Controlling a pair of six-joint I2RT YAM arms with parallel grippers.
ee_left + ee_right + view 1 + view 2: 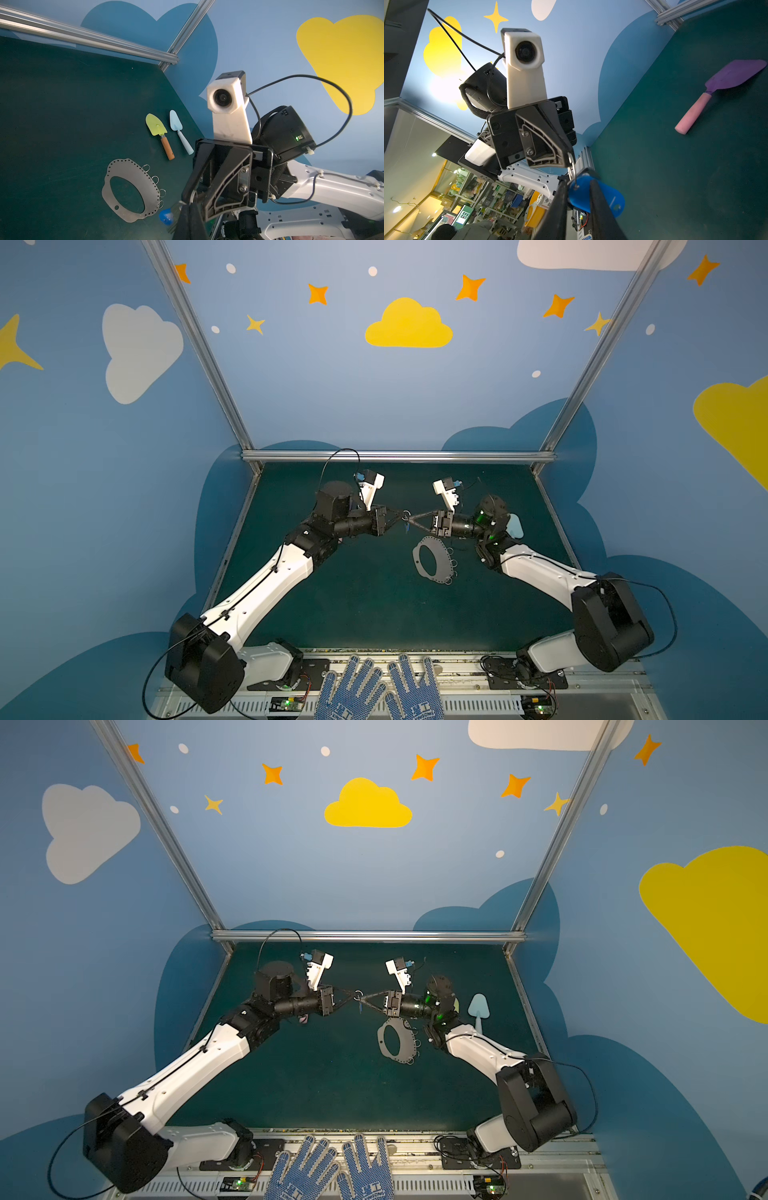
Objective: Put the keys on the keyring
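**A:** What are the fingers doing?

**B:** The left gripper (569, 159) has its fingers (550, 145) pressed together on the wire loop (572, 166) of the keys (580, 197). The right gripper (579, 184) has its fingers (600, 207) close in on either side of the blue tag (165, 216). I cannot tell whether they pinch it (one finger covers part of the tag).

**A:** Where are the keys?

**B:** In the air, between the two gripper tips, which meet nose to nose above the table (353, 605).

**A:** And the keyring?

**B:** The keyring (432, 560) lies flat on the table, just on the near side of the right gripper and apart from the keys. Small rings sit along one edge.

**A:** Anything else?

**B:** A yellow shovel (155, 126) and a pale blue shovel (176, 125) lie side by side farther right. A purple shovel (733, 76) lies on the left side. Gloves (374, 689) rest at the front edge.
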